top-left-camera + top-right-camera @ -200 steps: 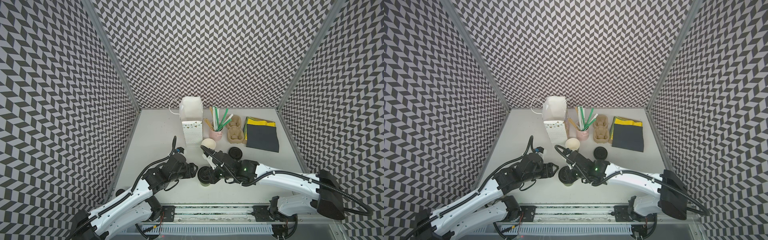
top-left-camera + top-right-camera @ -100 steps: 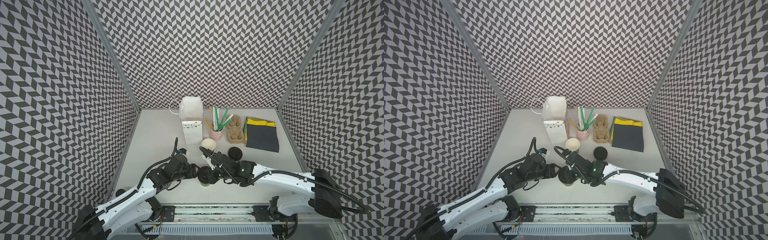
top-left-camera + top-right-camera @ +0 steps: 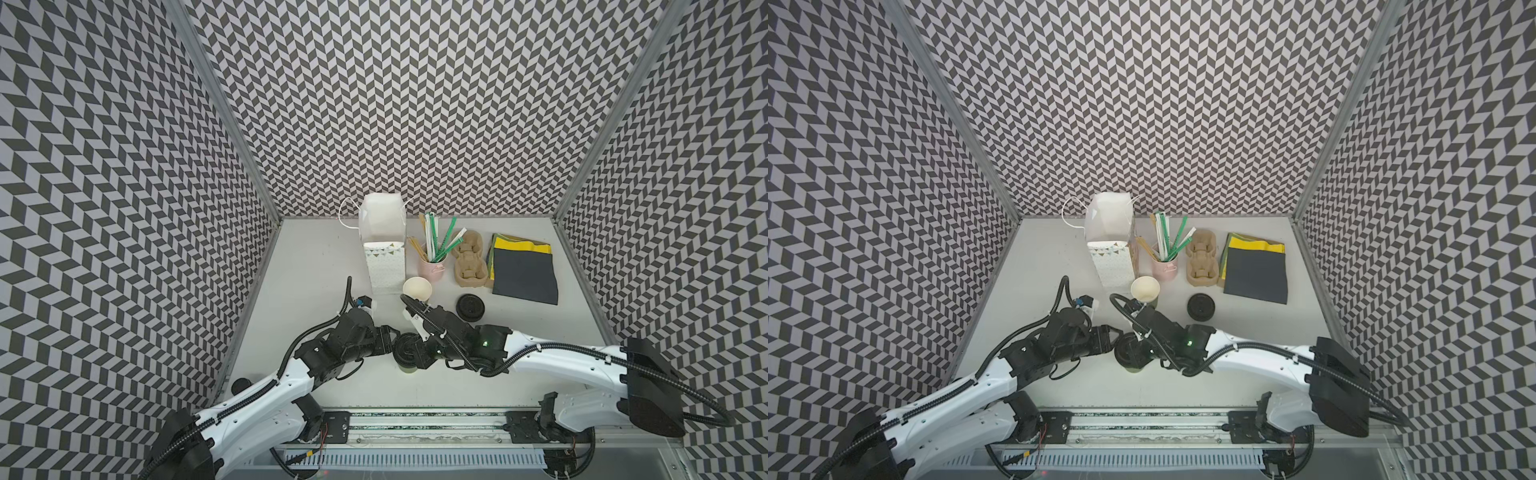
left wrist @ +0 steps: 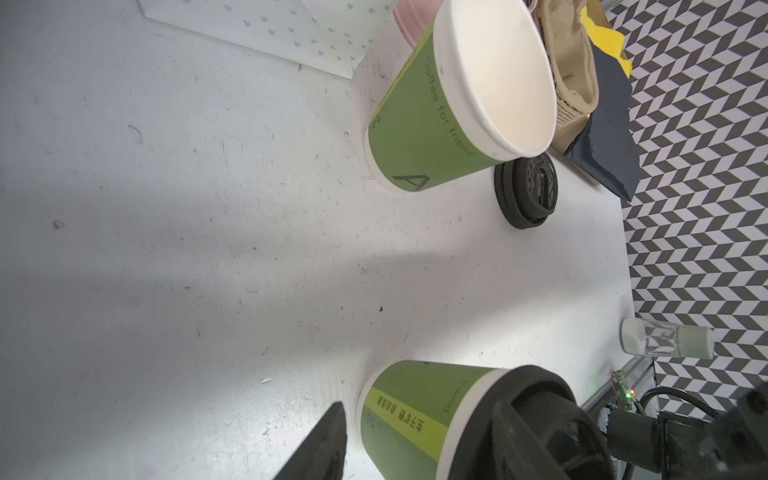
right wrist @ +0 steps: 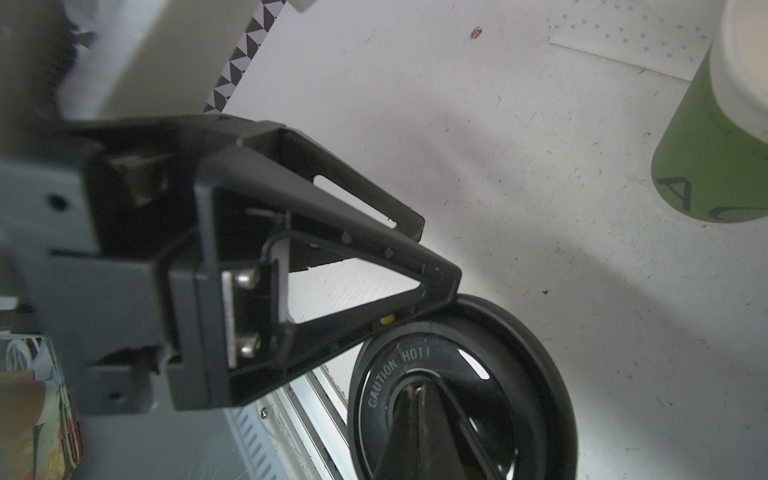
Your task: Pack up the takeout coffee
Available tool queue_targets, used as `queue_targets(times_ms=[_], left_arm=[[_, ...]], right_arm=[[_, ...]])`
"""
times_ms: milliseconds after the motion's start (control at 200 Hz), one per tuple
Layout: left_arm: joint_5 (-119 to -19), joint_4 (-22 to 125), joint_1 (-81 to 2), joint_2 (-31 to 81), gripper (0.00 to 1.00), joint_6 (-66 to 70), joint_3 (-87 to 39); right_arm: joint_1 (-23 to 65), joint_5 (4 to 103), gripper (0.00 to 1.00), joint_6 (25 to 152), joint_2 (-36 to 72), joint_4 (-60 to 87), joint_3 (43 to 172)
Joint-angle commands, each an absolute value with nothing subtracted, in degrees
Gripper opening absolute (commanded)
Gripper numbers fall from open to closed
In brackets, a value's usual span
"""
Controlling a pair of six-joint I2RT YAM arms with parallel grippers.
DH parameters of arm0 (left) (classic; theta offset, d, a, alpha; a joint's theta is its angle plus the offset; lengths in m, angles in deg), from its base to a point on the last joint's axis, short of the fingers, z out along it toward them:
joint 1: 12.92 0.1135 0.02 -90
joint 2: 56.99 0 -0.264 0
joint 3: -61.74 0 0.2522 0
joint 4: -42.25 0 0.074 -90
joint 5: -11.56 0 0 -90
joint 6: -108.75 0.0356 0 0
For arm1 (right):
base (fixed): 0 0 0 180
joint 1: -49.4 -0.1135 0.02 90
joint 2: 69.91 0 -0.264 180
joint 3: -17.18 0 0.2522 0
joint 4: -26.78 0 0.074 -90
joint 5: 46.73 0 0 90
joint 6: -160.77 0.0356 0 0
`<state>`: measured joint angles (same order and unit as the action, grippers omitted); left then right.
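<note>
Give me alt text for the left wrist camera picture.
A green paper cup wearing a black lid stands nearest, with a dark left gripper finger beside it. Farther off on the white table stand an open green cup and a loose black lid.

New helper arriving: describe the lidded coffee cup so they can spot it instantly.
Start at the table's front edge, where the two arms meet. Between them stands the lidded green cup. Unlike the open green cup farther back beside the pink straw cup, it wears a black lid.
</note>
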<state>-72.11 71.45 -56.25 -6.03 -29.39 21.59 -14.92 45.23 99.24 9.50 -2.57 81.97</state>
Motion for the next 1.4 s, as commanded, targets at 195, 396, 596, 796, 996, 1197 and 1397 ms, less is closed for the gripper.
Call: queue_targets(times_ms=[195,396,596,796,996,1197,1397], left_arm=[[-71.33,77.51,-57.88,-7.22,0.53,-32.32,26.13],[-75.45,79.17,-57.55,-14.31,0.58,-35.12,25.61],[-75.47,77.22,-57.56,-13.06,0.61,-35.13,24.08],[-76.33,74.53,-57.46,-9.1,0.61,-34.51,23.41],[-78.06,74.9,-57.04,-8.13,0.61,-33.48,23.46],[-76.45,73.86,-56.94,-4.99,0.52,-33.93,26.9],[-73.96,71.87,-58.75,-5.37,0.41,-37.42,33.72]], right_arm=[[-14.42,42.12,0.0,99.21,10.51,-8.15,79.98],[-14.06,42.3,0.0,97.89,10.74,-8.17,80.07],[-14.04,43.93,0.0,96.4,11.65,-7.66,80.07],[-14.02,45.12,0.0,94.95,12.03,-7.81,79.9],[-13.97,45.44,0.0,94.6,12.04,-8.15,79.16],[-13.97,45.56,0.0,94.85,11.75,-7.63,78.07],[-13.97,45.85,0.0,95.11,11.65,-7.28,77.2]])
